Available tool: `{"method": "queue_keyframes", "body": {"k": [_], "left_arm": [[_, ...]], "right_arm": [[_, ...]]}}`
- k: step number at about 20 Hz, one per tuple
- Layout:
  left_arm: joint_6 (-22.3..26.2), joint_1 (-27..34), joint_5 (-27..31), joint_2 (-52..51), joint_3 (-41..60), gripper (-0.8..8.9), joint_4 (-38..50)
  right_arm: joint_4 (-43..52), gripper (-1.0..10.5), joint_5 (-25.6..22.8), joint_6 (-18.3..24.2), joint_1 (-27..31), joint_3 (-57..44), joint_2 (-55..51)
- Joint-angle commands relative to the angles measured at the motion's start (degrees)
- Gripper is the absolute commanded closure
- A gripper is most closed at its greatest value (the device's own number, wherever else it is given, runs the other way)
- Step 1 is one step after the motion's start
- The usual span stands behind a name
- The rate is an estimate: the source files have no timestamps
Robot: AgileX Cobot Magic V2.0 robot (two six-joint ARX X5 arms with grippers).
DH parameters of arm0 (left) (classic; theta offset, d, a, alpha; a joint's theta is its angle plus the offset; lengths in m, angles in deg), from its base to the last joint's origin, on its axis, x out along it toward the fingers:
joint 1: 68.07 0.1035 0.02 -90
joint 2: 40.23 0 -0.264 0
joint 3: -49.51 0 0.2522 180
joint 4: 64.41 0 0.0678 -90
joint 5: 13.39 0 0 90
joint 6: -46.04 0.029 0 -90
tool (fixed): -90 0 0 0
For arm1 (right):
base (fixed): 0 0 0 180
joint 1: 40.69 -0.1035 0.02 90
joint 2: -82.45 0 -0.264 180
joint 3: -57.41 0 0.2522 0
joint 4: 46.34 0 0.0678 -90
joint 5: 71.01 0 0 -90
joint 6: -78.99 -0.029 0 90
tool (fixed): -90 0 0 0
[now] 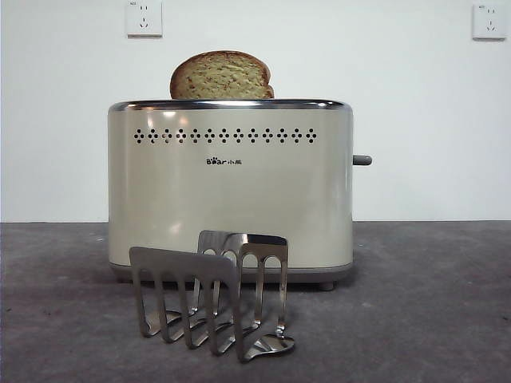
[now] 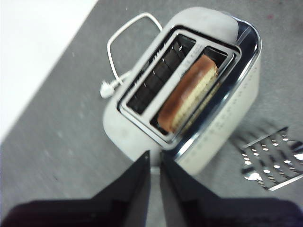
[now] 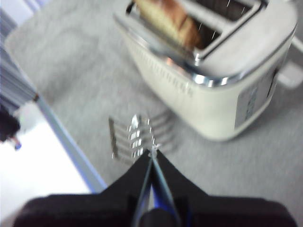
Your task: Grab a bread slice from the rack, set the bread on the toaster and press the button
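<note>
One slice of bread (image 1: 221, 76) stands upright in a slot of the cream toaster (image 1: 231, 191) on the grey tabletop (image 1: 431, 303), its domed top poking above the chrome rim. The steel rack (image 1: 214, 294) stands just in front of the toaster, and the grey button (image 1: 362, 159) sticks out of the toaster's narrow side. Above the toaster, the left end effector (image 2: 154, 158) has its jaws narrowly parted and holds nothing; the right end effector (image 3: 152, 156), above the rack, is pinched closed and empty.

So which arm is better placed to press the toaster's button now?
Probably the right. The right gripper faces the narrow side of the toaster that bears the button; the left gripper hangs over the opposite end.
</note>
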Motion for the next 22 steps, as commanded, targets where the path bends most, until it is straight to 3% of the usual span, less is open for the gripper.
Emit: {"method": "queue_keyframes", "body": {"k": [1, 5, 10, 17, 22], "left_arm": [[-6.7, -0.1, -0.1, -0.2, -0.1, 7.88, -3.1], [-9.0, -0.1, -1.2, -0.2, 0.0, 7.88, -7.6], [-13.5, -0.1, -7.5, -1.2, 0.0, 8.00, -7.6], [-17.4, 0.0, -7.4, -2.9, 0.0, 8.21, -7.6], [-20.5, -0.1, -7.4, -3.1, 0.0, 8.21, -7.6]], "right_arm": [[5.5, 9.5, 0.0, -6.2, 0.0, 0.2, 0.8], [12.9, 9.5, -0.4, -13.7, 0.2, 0.2, 3.3], [18.4, 9.5, 0.6, -20.9, 4.0, 0.2, 9.0], [23.2, 9.5, 15.4, -22.0, 15.1, 0.2, 22.9], [28.4, 9.5, 18.9, -22.8, 15.8, 0.3, 32.0]]}}
